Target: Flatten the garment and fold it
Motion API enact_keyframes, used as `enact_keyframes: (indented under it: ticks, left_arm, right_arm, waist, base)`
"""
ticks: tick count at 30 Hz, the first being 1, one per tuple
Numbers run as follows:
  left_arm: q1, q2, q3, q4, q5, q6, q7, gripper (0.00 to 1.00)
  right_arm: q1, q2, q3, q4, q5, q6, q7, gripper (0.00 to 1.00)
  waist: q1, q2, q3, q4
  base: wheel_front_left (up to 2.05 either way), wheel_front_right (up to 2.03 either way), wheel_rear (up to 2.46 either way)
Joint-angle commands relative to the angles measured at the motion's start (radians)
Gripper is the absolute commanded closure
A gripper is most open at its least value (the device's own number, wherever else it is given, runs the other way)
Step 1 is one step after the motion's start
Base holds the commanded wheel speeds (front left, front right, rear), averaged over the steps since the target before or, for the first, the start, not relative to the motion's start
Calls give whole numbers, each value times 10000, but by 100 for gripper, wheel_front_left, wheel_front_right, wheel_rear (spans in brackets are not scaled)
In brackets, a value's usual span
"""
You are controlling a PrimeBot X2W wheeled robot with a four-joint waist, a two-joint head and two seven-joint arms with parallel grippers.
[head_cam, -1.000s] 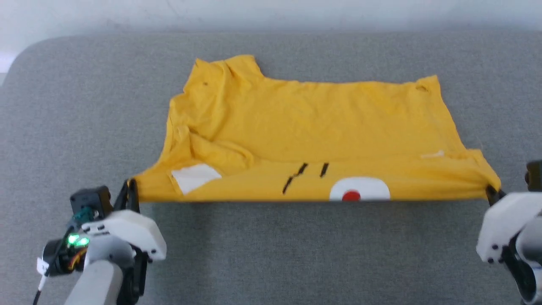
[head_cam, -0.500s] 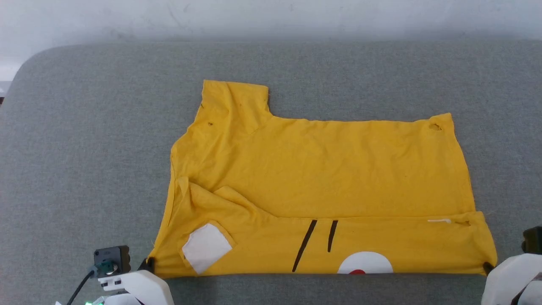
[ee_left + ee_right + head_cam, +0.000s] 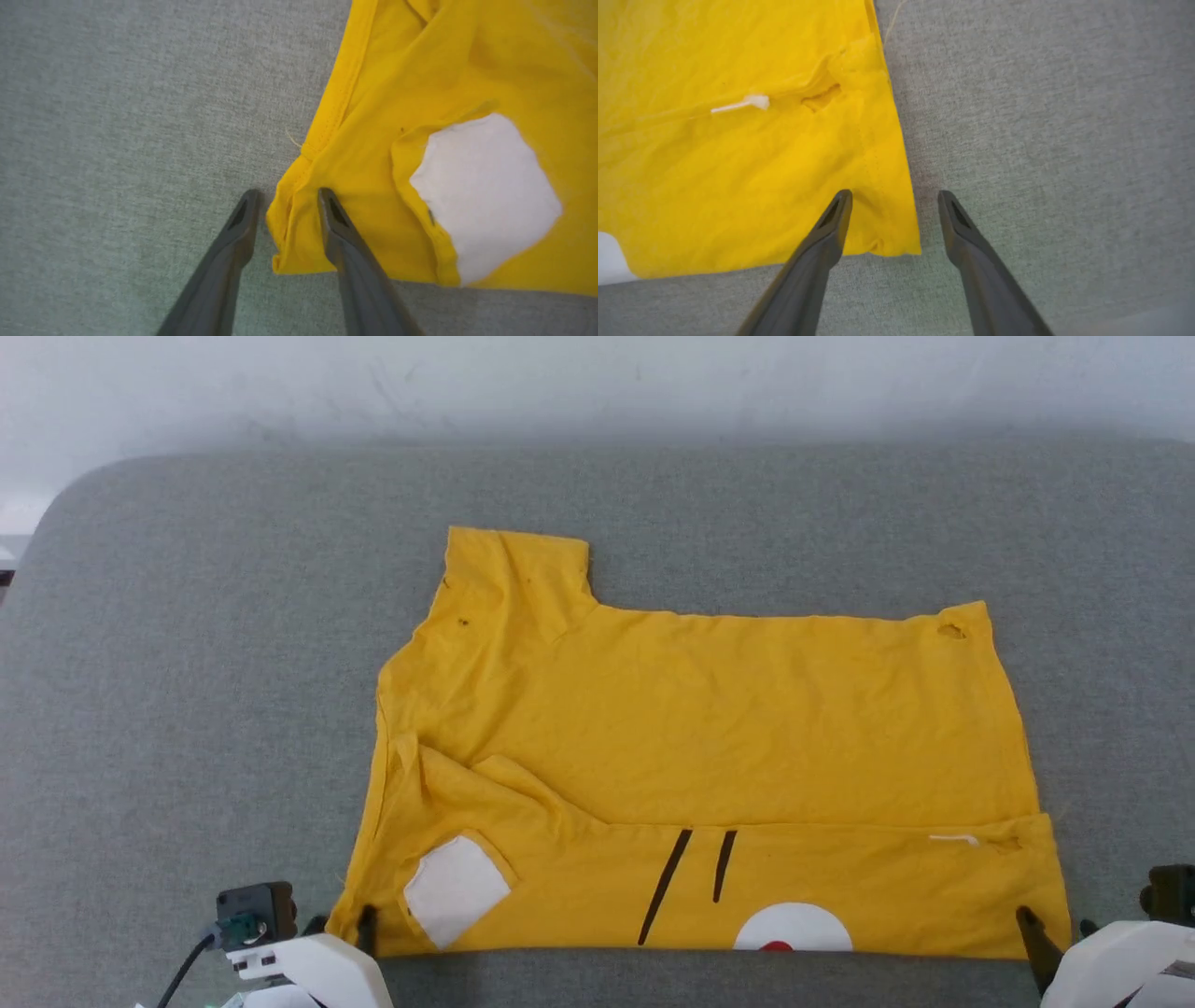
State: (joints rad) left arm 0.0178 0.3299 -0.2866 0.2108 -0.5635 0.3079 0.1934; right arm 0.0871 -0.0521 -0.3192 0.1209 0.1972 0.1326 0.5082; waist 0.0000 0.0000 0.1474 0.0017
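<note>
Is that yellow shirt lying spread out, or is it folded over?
Partly folded. The T-shirt lies flat on the grey surface, with a printed strip turned over its plain side along the near edge.

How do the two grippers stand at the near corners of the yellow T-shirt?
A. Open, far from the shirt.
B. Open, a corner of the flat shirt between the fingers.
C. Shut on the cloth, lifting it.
B: in the wrist views the left gripper and the right gripper show spread fingers, with a corner of the T-shirt lying between them on the grey surface.
</note>
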Motion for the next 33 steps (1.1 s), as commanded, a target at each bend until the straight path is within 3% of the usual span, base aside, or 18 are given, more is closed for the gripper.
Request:
enact_keyframes:
  ticks: [1,10,18,27,33]
  left_arm:
    - [165,-100,-106,153,-80,-129,38,0]
    - [-941,565,-303,-1112,924,-738,-1403,0]
    - [-3999,1134,-874,-834,1944,-2055,-2025,0]
    - [-7552,1179,-999,1178,1805,-3305,-1044,0]
    - [-9558,1120,-1060,2934,1349,-3767,920,0]
  right_arm:
    - [94,17,126,-90,240,-19,-570,0]
    - [58,2,998,-970,273,-19,-3994,0]
    - [-603,-660,2362,-1467,320,-19,-6010,0]
    - [-1689,-938,3298,-1801,484,-19,-6511,0]
    - [-2235,-826,3529,-1876,449,-19,-6621,0]
  waist:
    - [0,0,-206,-40]
    - [0,0,-275,-319]
    - [0,0,649,-792]
    - [0,0,1994,-1418]
    - [0,0,2797,-1868]
  base:
    - [0,0,0]
    - [0,0,0]
    - [0,0,0]
    - [0,0,0]
    - [0,0,0]
